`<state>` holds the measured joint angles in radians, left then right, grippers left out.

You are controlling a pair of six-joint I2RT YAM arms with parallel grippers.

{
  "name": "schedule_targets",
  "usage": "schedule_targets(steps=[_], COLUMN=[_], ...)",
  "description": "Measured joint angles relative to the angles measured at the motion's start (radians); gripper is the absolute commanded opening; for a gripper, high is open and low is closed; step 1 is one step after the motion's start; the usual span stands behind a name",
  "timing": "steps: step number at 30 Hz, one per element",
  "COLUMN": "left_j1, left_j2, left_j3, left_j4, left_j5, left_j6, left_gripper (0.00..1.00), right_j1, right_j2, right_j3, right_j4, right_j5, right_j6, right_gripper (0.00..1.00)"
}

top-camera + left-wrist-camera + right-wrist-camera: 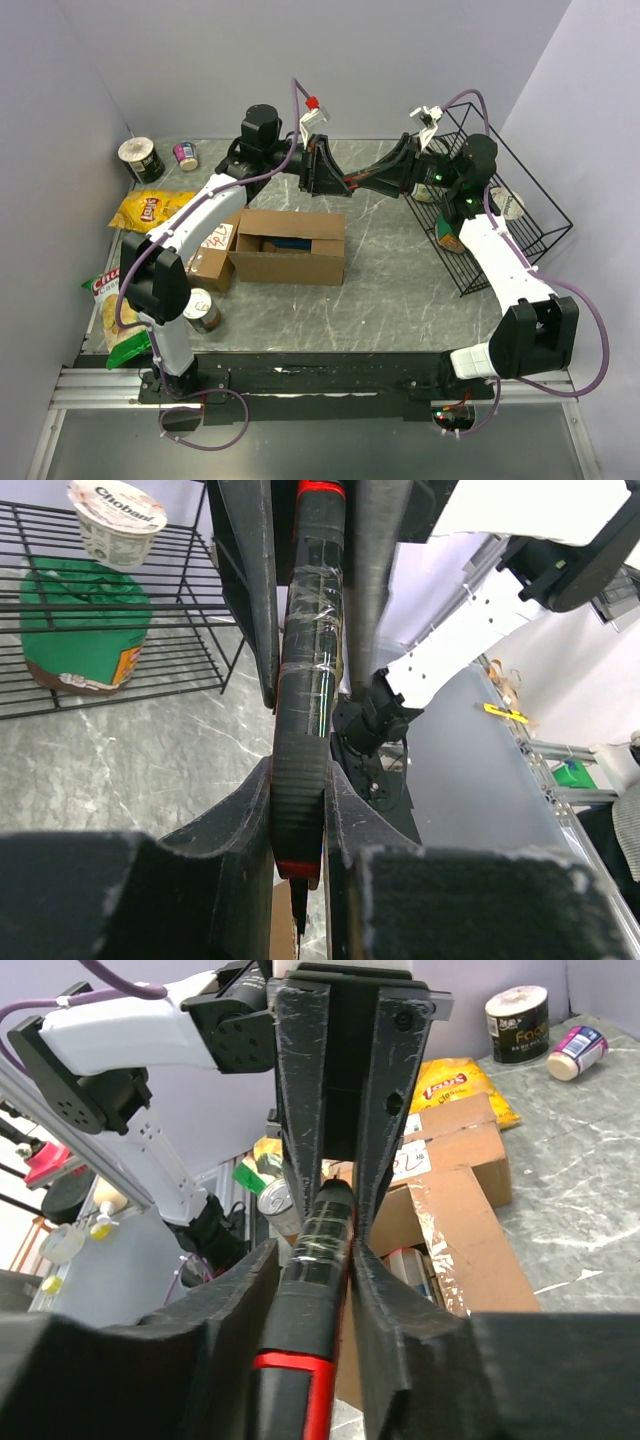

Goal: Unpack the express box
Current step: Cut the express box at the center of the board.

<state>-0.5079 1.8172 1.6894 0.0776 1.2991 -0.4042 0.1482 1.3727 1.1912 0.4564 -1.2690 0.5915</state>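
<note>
Both arms stretch toward each other, meeting behind the open cardboard box [290, 250]. The left gripper [300, 800] and right gripper [315, 1270] each pinch the tube [305, 680], a dark, red-banded cylinder wrapped in glossy tape, in mid-air.

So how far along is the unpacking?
The box is open; a yogurt and green tub already sit in the rack. A dark tube is held between both arms' jaws. At least one item is left inside the box.
</note>
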Motion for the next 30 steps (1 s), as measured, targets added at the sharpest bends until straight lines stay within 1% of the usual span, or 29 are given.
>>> schedule_targets(steps=[2, 3, 4, 5, 6, 8, 9, 10, 12, 13, 14, 16, 17, 18, 19, 21, 25, 28, 30], left_j1=[-0.001, -0.001, -0.001, -0.001, -0.001, -0.002, -0.003, -0.004, -0.005, -0.005, -0.005, -0.005, -0.004, -0.004, -0.003, -0.003, -0.026, -0.069, -0.099], left_j2=[0.000, 0.000, 0.000, 0.000, 0.000, 0.000, 0.000, 0.000, 0.000, -0.001, -0.005, -0.024, -0.033, -0.048, -0.071, -0.114, -0.188, -0.221, -0.232], left_j3=[0.000, 0.000, 0.003, 0.005, 0.005, 0.014, 0.029, 0.042, 0.077, 0.095, 0.104, 0.100, 0.090, 0.069, 0.026, -0.063, -0.282, -0.430, -0.497], left_j4=[0.000, -0.003, -0.008, -0.016, -0.027, -0.070, -0.114, -0.170, -0.283, -0.342, -0.390, -0.497, -0.534, -0.567, -0.587, -0.624, -0.605, -0.545, -0.480], left_j5=[0.007, 0.006, 0.003, -0.001, -0.003, -0.023, -0.056, -0.094, -0.183, -0.238, -0.295, -0.409, -0.448, -0.497, -0.545, -0.619, -0.752, -0.846, -0.910], left_j6=[0.000, 0.000, 0.000, 0.003, 0.011, 0.050, 0.092, 0.143, 0.276, 0.350, 0.432, 0.606, 0.670, 0.747, 0.818, 0.917, 1.043, 1.097, 1.119], left_gripper=[0.01, 0.01, 0.07, 0.20, 0.46, 0.61, 0.71, 0.75, 0.81, 0.82, 0.84, 0.90, 0.92, 0.99, 0.97, 0.96, 0.97, 0.97, 0.96], right_j1=[0.000, -0.001, -0.002, -0.003, -0.003, -0.005, -0.005, -0.005, -0.004, -0.004, -0.005, -0.010, -0.011, -0.011, -0.011, -0.011, -0.011, -0.013, -0.013], right_j2=[0.002, 0.004, 0.007, 0.009, 0.010, 0.010, 0.009, 0.001, -0.013, -0.026, -0.040, -0.089, -0.117, -0.150, -0.181, -0.223, -0.245, -0.224, -0.228], right_j3=[0.000, 0.000, 0.000, 0.000, 0.000, 0.001, 0.006, 0.024, 0.058, 0.075, 0.084, 0.085, 0.072, 0.048, 0.024, -0.032, -0.177, -0.266, -0.301], right_j4=[0.003, 0.004, 0.005, 0.008, 0.007, -0.017, -0.055, -0.146, -0.288, -0.360, -0.417, -0.525, -0.549, -0.559, -0.570, -0.564, -0.539, -0.555, -0.558], right_j5=[0.001, 0.004, 0.008, 0.002, 0.001, 0.003, 0.005, 0.022, 0.082, 0.124, 0.156, 0.237, 0.276, 0.322, 0.364, 0.423, 0.499, 0.552, 0.592], right_j6=[0.002, 0.000, 0.002, 0.003, 0.001, -0.021, -0.045, -0.089, -0.184, -0.234, -0.278, -0.378, -0.411, -0.436, -0.455, -0.473, -0.475, -0.453, -0.429], right_gripper=[0.17, 0.00, 0.00, 0.00, 0.00, 0.00, 0.00, 0.00, 0.00, 0.00, 0.00, 0.00, 0.00, 0.00, 0.00, 0.00, 0.00, 0.00, 0.00])
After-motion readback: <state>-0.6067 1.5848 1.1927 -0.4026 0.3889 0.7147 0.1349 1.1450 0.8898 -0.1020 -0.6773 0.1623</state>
